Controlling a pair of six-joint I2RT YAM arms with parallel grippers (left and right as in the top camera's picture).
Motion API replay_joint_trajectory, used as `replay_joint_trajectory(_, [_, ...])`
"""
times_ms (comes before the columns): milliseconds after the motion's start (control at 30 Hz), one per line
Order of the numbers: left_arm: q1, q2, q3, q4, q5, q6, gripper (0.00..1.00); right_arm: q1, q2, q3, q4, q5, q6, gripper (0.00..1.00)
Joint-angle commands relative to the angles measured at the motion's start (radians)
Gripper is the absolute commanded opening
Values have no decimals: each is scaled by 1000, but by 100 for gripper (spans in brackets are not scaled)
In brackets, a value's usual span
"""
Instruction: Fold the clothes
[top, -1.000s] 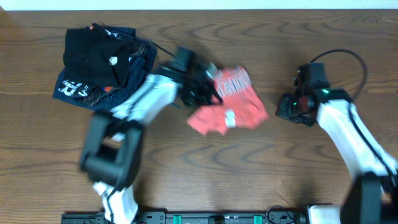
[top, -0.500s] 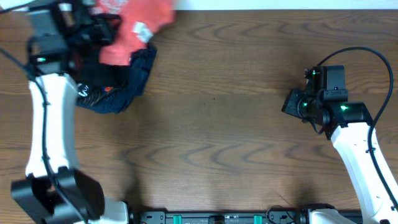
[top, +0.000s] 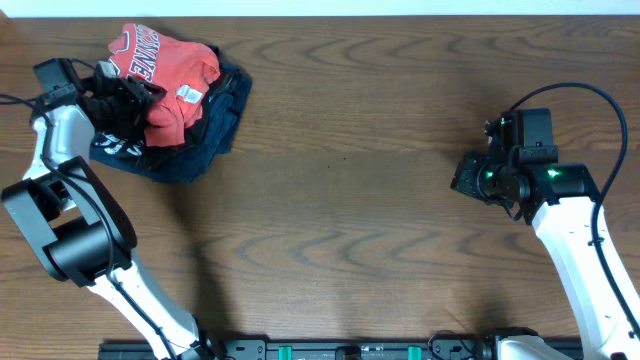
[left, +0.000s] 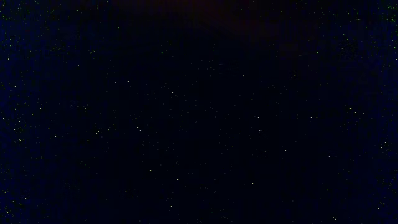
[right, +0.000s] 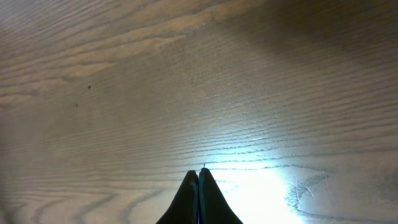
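The clothes, a coral-red T-shirt (top: 165, 75) with white lettering and a white tag, lie bunched and folded on top of a dark pile at the back left. My left gripper (top: 128, 98) is at the shirt's left edge, black against the dark cloth, and its jaws cannot be made out. The left wrist view is fully dark. At the right, my right gripper (top: 462, 178) hangs over bare wood. In the right wrist view its fingertips (right: 199, 172) are pressed together with nothing between them.
Under the red shirt sit a folded black garment and a navy one with white lettering (top: 205, 140). The wooden table (top: 340, 200) stretches between the arms. The table's far edge runs just behind the pile. A black cable (top: 570, 90) loops above the right arm.
The left arm carried the red shirt from the table's middle to the back left; the shirt now rests on the dark pile. The right arm has barely moved.
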Motion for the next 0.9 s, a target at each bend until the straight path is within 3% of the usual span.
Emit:
replay_joint_trajectory(0, [10, 71, -45, -103, -29, 41, 66, -2, -7, 6, -1, -11, -26, 1])
replay_joint_trajectory(100, [21, 12, -45, -178, 10, 126, 84, -2, -7, 7, 0, -9, -69, 1])
replay_joint_trajectory(200, [25, -92, -45, -275, 21, 192, 91, -2, -7, 6, 16, -2, -109, 6])
replay_joint_trajectory(233, [25, -135, -45, -308, 21, 227, 99, -2, -7, 7, 26, -3, -118, 9])
replay_joint_trajectory(500, [21, -600, -45, -635, -174, 412, 98, -2, -67, 8, 175, -241, -237, 22])
replay_joint_trajectory(733, [-107, -986, -45, -695, -175, 729, 98, -2, -217, 8, 321, -323, -307, 38])
replay_joint_trajectory(767, [-142, -1033, -46, -695, -190, 756, 98, -2, -243, 8, 330, -314, -307, 46])
replay_joint_trajectory(867, [-230, -1133, -52, -697, -276, 762, 99, -2, -308, 8, 329, -233, -307, 97])
